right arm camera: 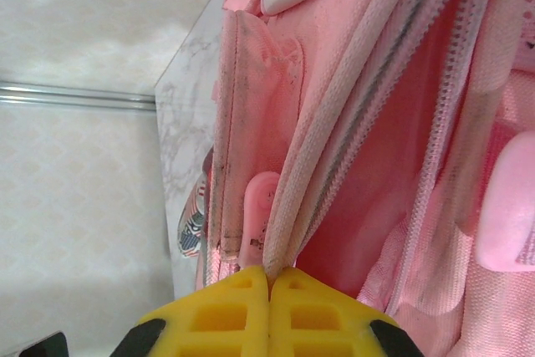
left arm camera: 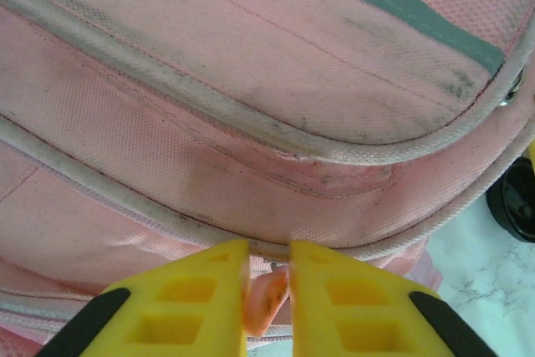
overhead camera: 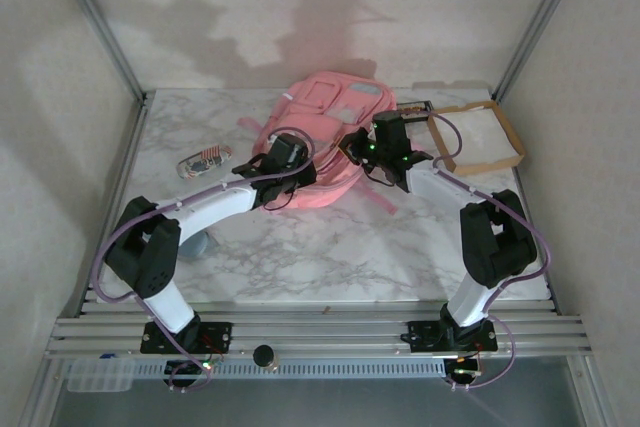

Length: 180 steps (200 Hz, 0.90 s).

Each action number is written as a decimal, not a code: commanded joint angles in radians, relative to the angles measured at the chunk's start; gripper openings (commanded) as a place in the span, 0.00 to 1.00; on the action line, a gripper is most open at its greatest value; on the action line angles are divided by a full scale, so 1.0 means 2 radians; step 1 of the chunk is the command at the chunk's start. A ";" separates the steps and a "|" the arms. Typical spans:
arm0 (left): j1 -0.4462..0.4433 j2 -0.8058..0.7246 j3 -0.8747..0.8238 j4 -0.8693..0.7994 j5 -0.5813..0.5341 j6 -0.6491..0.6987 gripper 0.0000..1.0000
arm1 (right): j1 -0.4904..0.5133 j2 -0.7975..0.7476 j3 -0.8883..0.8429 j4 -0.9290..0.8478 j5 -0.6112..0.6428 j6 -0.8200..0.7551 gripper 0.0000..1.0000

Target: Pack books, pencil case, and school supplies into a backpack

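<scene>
Pink backpack (overhead camera: 325, 112) lies at the middle of a white marble counter (overhead camera: 330, 247). Left fingers (left arm camera: 192, 307), narrow, pinch a pink tab (left arm camera: 266, 300) at its seam. Right fingers (right arm camera: 226, 315), closed tight, clamp its piped zip edge. Patterned pencil case (overhead camera: 203, 160) lies to its left, print too small to read.

No text or label is legible, even on the backpack (overhead camera: 322, 112).
</scene>
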 commanded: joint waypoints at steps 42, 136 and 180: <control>0.004 -0.009 -0.016 -0.009 -0.030 -0.010 0.04 | -0.016 -0.035 0.000 0.054 0.016 0.001 0.00; 0.022 -0.062 -0.083 0.013 -0.087 0.086 0.00 | -0.114 -0.020 -0.013 0.067 -0.079 0.035 0.00; 0.008 -0.097 -0.110 0.143 -0.018 0.043 0.00 | -0.087 -0.016 -0.034 0.086 -0.102 0.022 0.44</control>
